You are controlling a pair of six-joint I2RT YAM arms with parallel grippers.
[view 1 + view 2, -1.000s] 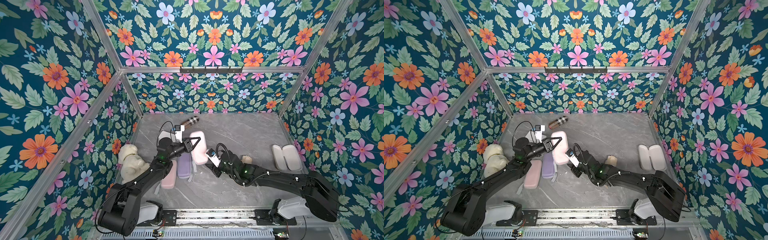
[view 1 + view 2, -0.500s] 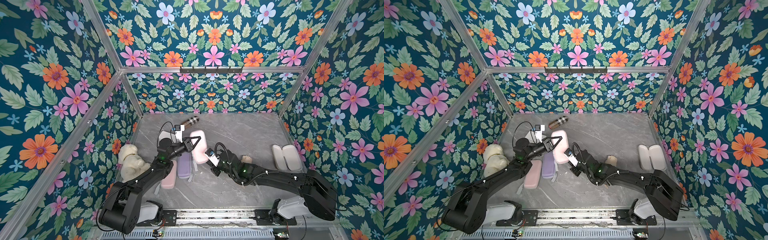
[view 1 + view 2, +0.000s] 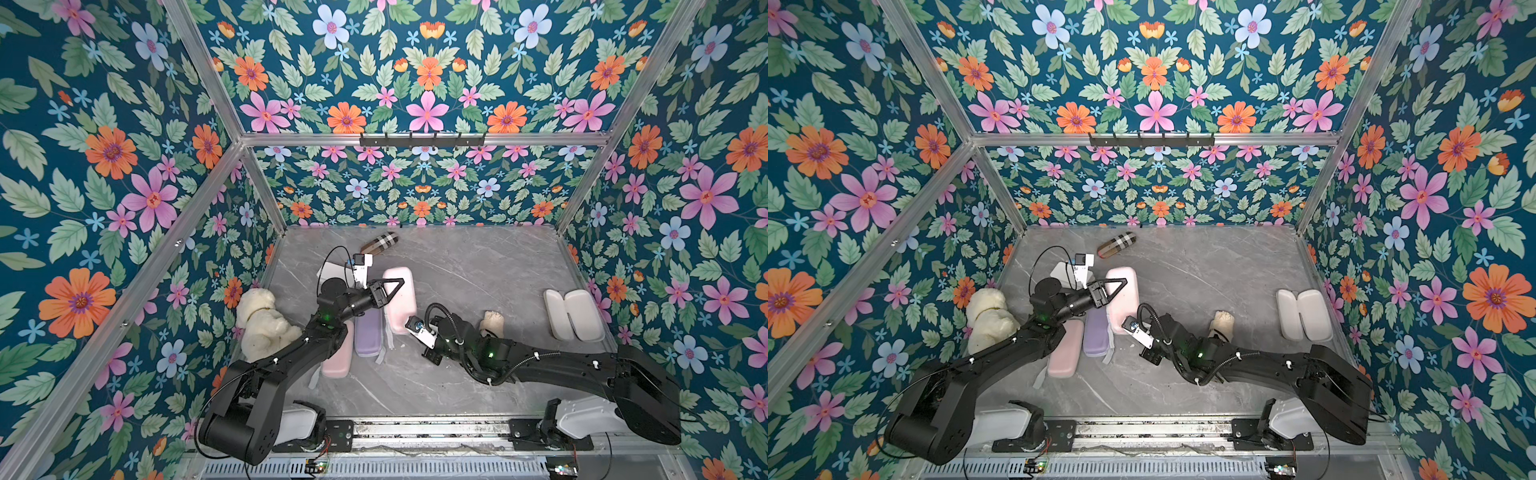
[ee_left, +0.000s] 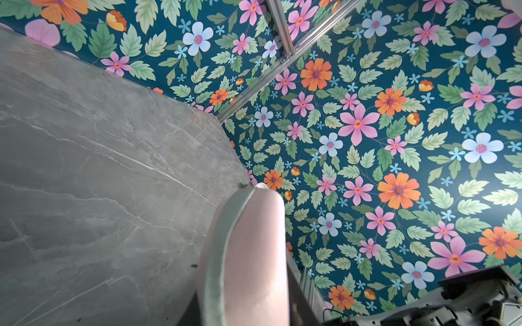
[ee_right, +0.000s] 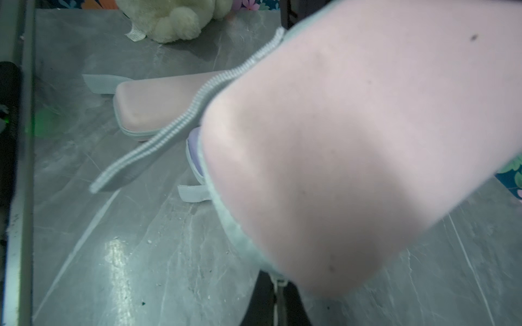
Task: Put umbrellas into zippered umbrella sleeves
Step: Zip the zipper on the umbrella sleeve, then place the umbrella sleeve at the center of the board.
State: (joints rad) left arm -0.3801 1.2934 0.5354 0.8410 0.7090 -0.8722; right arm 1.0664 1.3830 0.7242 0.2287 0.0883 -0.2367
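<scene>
In both top views the grey table [image 3: 478, 270] fills the lower middle of the frame. Flowery walls [image 3: 124, 166] shut it in on three sides, with silver rails [image 3: 419, 139] along the corners. The middle and upper right of the table are bare, so the free room is there.

The left side is crowded. A plush toy [image 3: 264, 322] sits at the left wall, then come a pink sleeve [image 3: 338, 357] and a lavender sleeve [image 3: 368, 336] just beside it. Next is the raised pink sleeve [image 3: 405, 299]. My left gripper [image 3: 392, 291] is clamped on its long edge. My right gripper [image 3: 411, 328] is at its lower end, jaws pressed together (I cannot tell if they pinch anything).

A cream umbrella [image 3: 492, 322] sits just above my right arm, not in any sleeve. An open sleeve [image 3: 575, 316] lies by the right wall. A plaid roll [image 3: 380, 243] lies near the back wall.

In my left wrist view the raised pink sleeve [image 4: 248, 254] comes up from the bottom middle. Bare table [image 4: 99, 169] is on the left and wall [image 4: 395, 141] on the right. My jaws are at the bottom edge, on either side of the sleeve.

In my right wrist view the raised pink sleeve [image 5: 353, 141] is big and blurry and fills the right. Its grey strap [image 5: 158, 149] sticks out down to the left above the table [image 5: 141, 254]. The lavender sleeve [image 5: 195, 149] peeks out behind it. The pink sleeve [image 5: 158, 98] lies flat, and the plush toy [image 5: 169, 19] is at the top.
</scene>
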